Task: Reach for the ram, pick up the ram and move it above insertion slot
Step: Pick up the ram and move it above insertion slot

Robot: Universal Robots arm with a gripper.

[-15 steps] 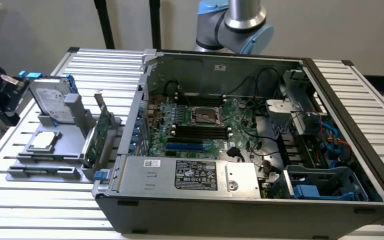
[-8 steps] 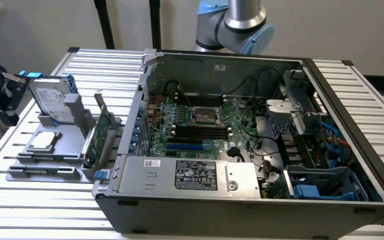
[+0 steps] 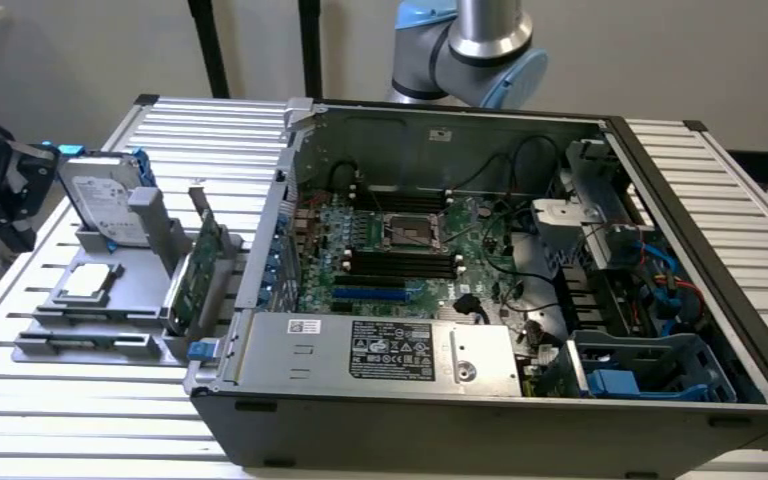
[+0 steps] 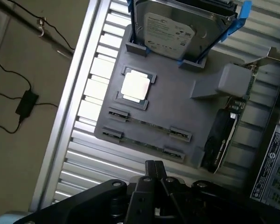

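The ram [image 4: 149,124] stands on edge as a thin dark-green strip between grey clips in the grey holder tray [image 4: 177,93]; a second similar strip [image 4: 142,143] lies beside it. My gripper [image 4: 154,167] hovers above the tray's near edge, a short way from these strips, its two dark fingertips pressed together with nothing between them. The black memory slots [image 3: 404,262] lie on the motherboard inside the open computer case [image 3: 491,420], below the processor socket [image 3: 408,232].
On the tray stand a silver hard drive [image 4: 170,28] in a blue frame, a processor chip [image 4: 136,86] and a green expansion card [image 4: 224,135] with a metal bracket. The arm's grey and blue joint [image 3: 491,45] rises behind the case. Slatted aluminium table [image 3: 77,420] surrounds everything.
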